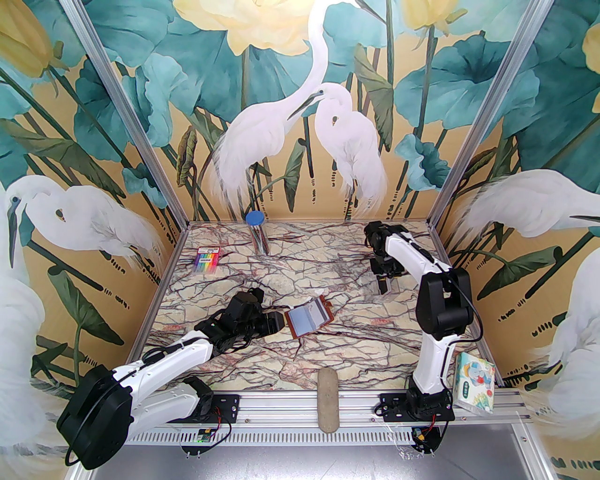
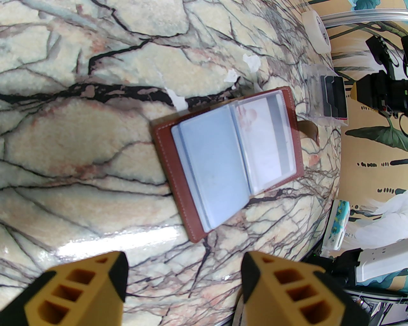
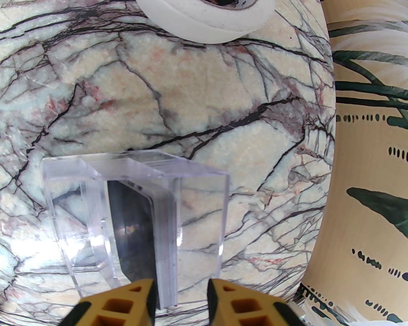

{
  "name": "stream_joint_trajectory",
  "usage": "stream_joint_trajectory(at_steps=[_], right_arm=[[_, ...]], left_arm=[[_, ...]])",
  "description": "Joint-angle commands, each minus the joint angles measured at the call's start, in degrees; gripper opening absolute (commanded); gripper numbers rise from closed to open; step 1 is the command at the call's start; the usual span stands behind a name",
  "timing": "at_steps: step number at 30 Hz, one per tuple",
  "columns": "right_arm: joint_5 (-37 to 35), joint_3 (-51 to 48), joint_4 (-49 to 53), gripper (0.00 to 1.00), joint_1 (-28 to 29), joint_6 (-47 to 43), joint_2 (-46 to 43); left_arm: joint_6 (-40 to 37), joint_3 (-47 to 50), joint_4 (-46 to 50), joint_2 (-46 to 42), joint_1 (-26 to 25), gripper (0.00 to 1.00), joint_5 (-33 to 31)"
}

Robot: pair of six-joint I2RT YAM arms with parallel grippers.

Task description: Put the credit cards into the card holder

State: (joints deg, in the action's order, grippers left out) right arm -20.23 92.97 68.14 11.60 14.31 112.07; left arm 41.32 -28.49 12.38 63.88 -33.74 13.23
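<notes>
The card holder point(image 1: 310, 320) point(image 2: 227, 158) lies open on the marble table, brown leather with pale blue clear sleeves. Its right sleeve holds a pale card point(image 2: 262, 143) with a red mark. My left gripper point(image 1: 281, 323) point(image 2: 185, 264) hovers just left of the holder, open and empty. Dark credit cards point(image 3: 137, 229) point(image 2: 333, 97) stand on edge in a clear acrylic box point(image 3: 197, 210) at the right. My right gripper point(image 1: 383, 285) point(image 3: 181, 285) is above that box, its jaws straddling the cards' top edges. The left finger is against the stack and the right finger stands apart.
A white tape roll point(image 3: 207, 19) point(image 2: 317, 30) lies beyond the acrylic box. Crumpled clear wrapper point(image 1: 311, 300) sits behind the holder. A rainbow pen pack point(image 1: 206, 260) and a blue-lidded jar point(image 1: 256, 234) are at the back. A tissue pack point(image 1: 474, 382) and a grey oblong pad point(image 1: 328, 391) are at the near edge.
</notes>
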Motion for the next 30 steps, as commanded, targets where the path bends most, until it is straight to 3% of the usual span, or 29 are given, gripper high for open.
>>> stream_joint_trajectory(at_steps=[1, 18, 30], right_arm=[[1.2, 0.5, -0.2, 0.37, -0.3, 0.0, 1.5], [-0.9, -0.4, -1.3, 0.37, -0.2, -0.2, 4.9], [-3.4, 0.9, 0.2, 0.26, -0.2, 0.4, 2.9]], left_arm=[[0.5, 0.8, -1.2, 0.5, 0.4, 0.64, 1.2], [0.5, 0.7, -1.3, 1.0, 0.3, 0.64, 1.2], [0.4, 0.3, -1.2, 1.2, 0.4, 0.64, 1.4]])
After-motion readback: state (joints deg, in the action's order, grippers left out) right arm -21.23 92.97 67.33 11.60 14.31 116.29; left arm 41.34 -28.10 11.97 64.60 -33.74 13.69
